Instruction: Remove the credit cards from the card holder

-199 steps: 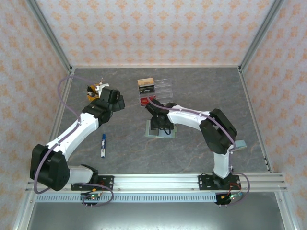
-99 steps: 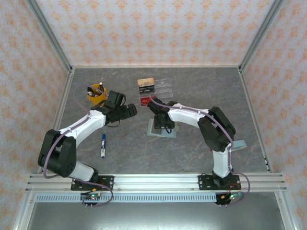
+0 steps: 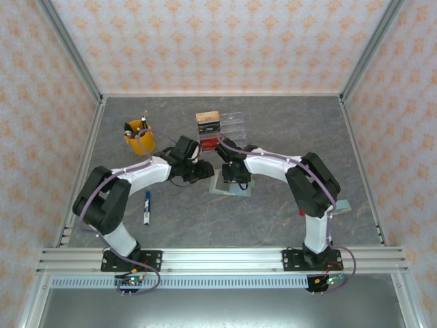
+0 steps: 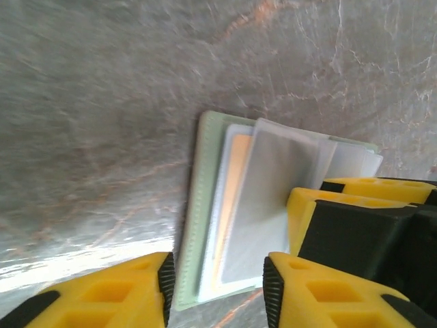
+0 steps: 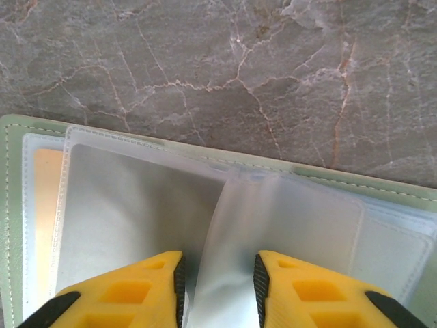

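Observation:
The sage-green card holder [image 3: 218, 187] lies open on the table, its clear sleeves fanned out [image 4: 194, 205] [image 5: 341, 179]. A tan-orange card [image 4: 235, 184] [image 5: 43, 205] sits in the outermost sleeve. My right gripper [image 3: 236, 176] [image 5: 217, 287] stands on the holder, open, with one upright translucent sleeve leaf between its jaws; its yellow fingers [image 4: 307, 212] rest on the sleeves. My left gripper [image 3: 204, 171] [image 4: 215, 294] hovers open just left of the holder, over its near edge. A red card [image 3: 207, 142] and a black card [image 3: 207, 124] lie in the clear tray.
The clear acrylic tray [image 3: 232, 126] stands just behind the holder. A yellow cup of pens [image 3: 138, 137] is at the back left, a blue marker [image 3: 146, 207] lies at the front left, and a pale flat object [image 3: 340, 205] lies beside the right arm.
My left arm has swung right from beside the yellow cup to the holder's left edge. The right gripper stayed on the holder.

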